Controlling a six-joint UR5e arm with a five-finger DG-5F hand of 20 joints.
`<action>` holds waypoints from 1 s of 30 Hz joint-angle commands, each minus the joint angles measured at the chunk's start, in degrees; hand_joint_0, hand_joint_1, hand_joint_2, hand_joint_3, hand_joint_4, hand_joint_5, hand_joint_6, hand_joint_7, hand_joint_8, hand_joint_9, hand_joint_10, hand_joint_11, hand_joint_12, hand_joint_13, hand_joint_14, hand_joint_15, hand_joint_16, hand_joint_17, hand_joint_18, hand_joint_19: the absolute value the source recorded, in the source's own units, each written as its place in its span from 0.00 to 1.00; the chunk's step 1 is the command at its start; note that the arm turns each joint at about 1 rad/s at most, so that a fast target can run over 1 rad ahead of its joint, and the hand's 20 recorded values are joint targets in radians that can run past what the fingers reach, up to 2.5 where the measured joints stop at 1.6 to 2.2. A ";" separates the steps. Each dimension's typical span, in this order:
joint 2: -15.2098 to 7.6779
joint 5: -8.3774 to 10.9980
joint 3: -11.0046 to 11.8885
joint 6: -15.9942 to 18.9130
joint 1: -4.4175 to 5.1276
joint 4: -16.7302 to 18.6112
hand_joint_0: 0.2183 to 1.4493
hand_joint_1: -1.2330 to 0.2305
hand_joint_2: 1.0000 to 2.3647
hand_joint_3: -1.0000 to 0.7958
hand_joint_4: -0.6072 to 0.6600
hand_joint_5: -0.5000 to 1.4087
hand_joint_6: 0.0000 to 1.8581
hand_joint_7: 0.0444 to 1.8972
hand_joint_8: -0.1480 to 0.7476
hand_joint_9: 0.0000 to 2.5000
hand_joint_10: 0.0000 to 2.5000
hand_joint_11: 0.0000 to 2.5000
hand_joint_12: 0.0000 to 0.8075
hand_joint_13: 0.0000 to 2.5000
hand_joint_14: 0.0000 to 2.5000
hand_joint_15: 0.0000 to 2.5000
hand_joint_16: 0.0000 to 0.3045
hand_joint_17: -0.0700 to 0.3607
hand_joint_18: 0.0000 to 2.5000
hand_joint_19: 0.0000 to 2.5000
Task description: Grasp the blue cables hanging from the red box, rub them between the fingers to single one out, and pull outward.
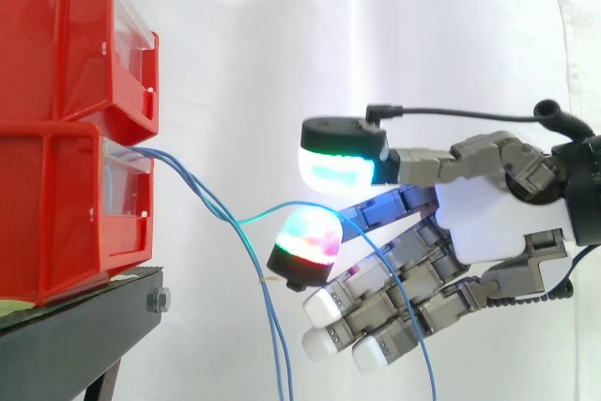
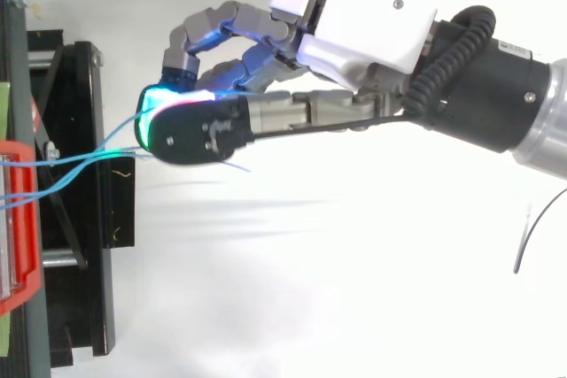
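A robotics lab test rig: a plain white curtain [image 1: 282, 44] backs stacked red plastic storage bins [image 1: 56, 185] on a bolted black metal stand [image 1: 84, 326] (bare hardware throughout), faced by a grey-and-white mechanical hand [image 1: 488, 223].

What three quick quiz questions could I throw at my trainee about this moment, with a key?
1. Multiple choice: what do the red bins stand on? A) black stand B) wooden shelf C) white table
2. True or false: the blue cables come out of the upper bin.
3. Fill in: one cable runs sideways from the others to the ___.
Key: 1 A. 2 False, they leave the lower bin. 3 hand.
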 commanded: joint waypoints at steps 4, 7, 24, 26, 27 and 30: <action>-0.03 0.03 2.18 -0.70 -0.12 -1.18 0.30 0.60 0.01 0.33 0.68 0.25 0.31 0.69 0.48 0.37 0.00 0.08 0.48 0.28 0.01 0.15 0.15 0.40 0.23 0.18; -0.03 0.03 2.71 -1.23 -0.12 -2.58 0.31 0.48 0.01 0.41 0.66 0.24 0.31 0.69 0.49 0.37 0.00 0.10 0.48 0.28 0.01 0.15 0.15 0.40 0.23 0.18; 0.06 0.11 3.23 -2.20 -0.03 -3.38 0.28 0.43 0.01 0.34 0.64 0.24 0.35 0.61 0.50 0.38 0.00 0.13 0.49 0.28 0.01 0.16 0.15 0.41 0.23 0.18; 0.24 0.38 3.41 -3.34 0.06 -3.38 0.28 0.45 0.01 0.34 0.64 0.24 0.35 0.62 0.50 0.39 0.00 0.13 0.49 0.28 0.01 0.16 0.15 0.40 0.23 0.18; 0.24 0.47 3.50 -3.69 0.06 -3.38 0.29 0.46 0.01 0.35 0.63 0.24 0.35 0.62 0.50 0.39 0.00 0.13 0.49 0.28 0.01 0.16 0.15 0.40 0.24 0.18; 0.94 0.73 3.41 -6.42 0.14 -3.20 0.29 0.49 0.01 0.34 0.63 0.24 0.35 0.61 0.50 0.39 0.00 0.14 0.49 0.28 0.01 0.16 0.15 0.40 0.24 0.18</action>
